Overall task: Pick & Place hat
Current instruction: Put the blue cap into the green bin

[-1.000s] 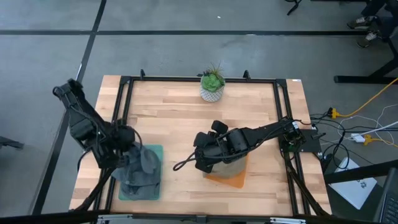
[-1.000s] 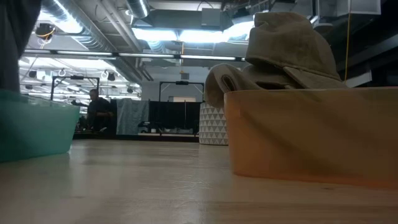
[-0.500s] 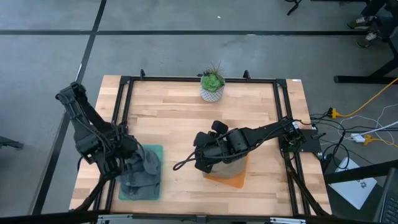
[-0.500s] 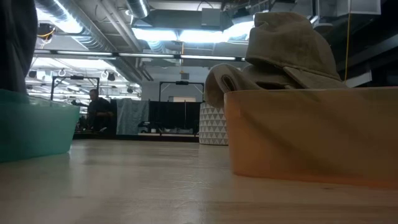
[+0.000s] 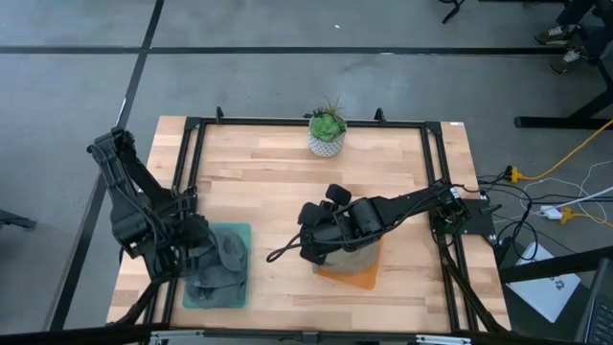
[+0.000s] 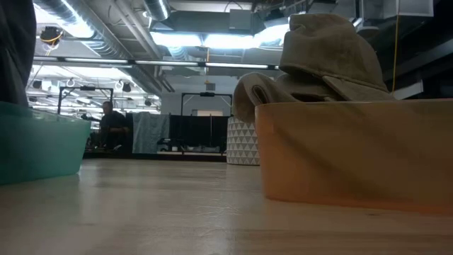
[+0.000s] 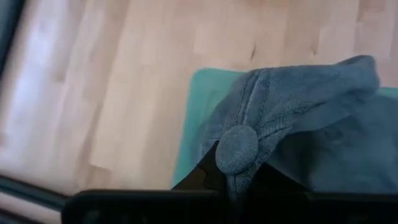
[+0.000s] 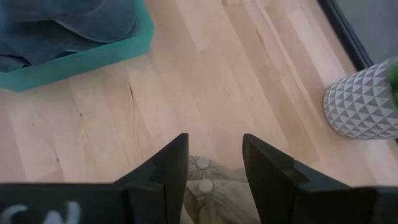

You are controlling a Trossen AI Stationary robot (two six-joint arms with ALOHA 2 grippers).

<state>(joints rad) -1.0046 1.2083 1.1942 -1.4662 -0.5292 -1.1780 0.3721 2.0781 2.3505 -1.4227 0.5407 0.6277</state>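
Note:
A grey-blue hat [image 5: 222,266] lies in a teal tray [image 5: 241,230] at the table's near left. My left gripper [image 5: 194,245] stands over it, shut on its crown [image 7: 249,112]. Khaki hats [image 6: 325,53] are piled in an orange tray [image 5: 362,279] near the table's middle. My right gripper [image 8: 214,152] hovers open above that pile, one finger on either side of the top khaki hat [image 8: 208,193]. I cannot tell whether those fingers touch it. My left gripper holds the grey-blue hat by its crown, right beside the top button [image 7: 237,149], pinched between the two fingers. The fingers come from above, slanting down. The crown is drawn up toward the fingers while the remainder of the hat lies in the teal tray [image 7: 198,93].
A potted plant in a white patterned pot [image 5: 327,135] stands at the middle of the far edge. Bare wood lies between the two trays and across the far half of the table. A black frame rail runs along the table's edges.
My left gripper has moved a little toward the table's near edge, over the teal tray, keeping hold of the grey-blue hat. The hat's raised crown has shifted with it and the pile sits lower in the tray.

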